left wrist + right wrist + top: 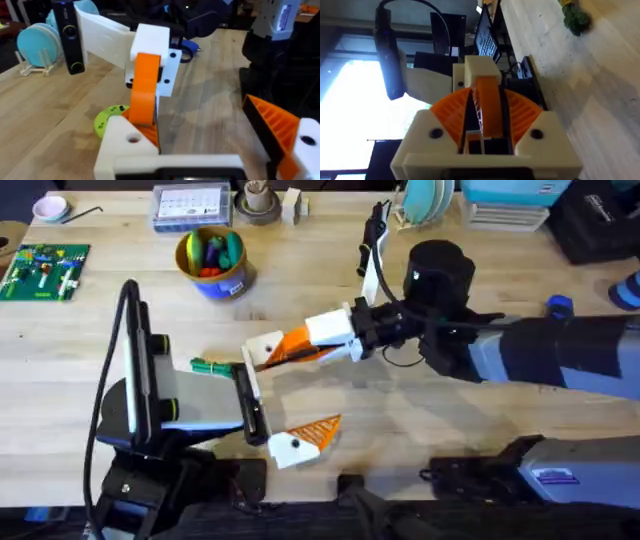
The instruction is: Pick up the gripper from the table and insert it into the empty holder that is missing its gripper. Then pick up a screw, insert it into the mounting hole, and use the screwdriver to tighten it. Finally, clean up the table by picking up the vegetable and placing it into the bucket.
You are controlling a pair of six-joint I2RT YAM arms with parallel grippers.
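My right gripper (303,343) reaches in from the right, shut on the orange ribbed wedge, the gripper (290,346) (489,107) of the task. The wedge's (145,92) base sits in the cream-white holder (263,350) (125,142) (482,67), the far finger of my left gripper (283,395). My left gripper stands wide open, its near finger carrying an orange pad (277,127). The green vegetable (212,366) (575,17) lies just left of the holder. The blue bucket (236,281) with a yellow rim sits behind, with toys inside. A blue object (560,306), perhaps the screwdriver, shows behind the right arm.
A bright green disc (107,117) lies on the table by the holder. At the back are a green circuit board (45,270), a clear box (190,205), a brown dish (258,205) and a plate rack (425,205). Bare wood lies right of the bucket.
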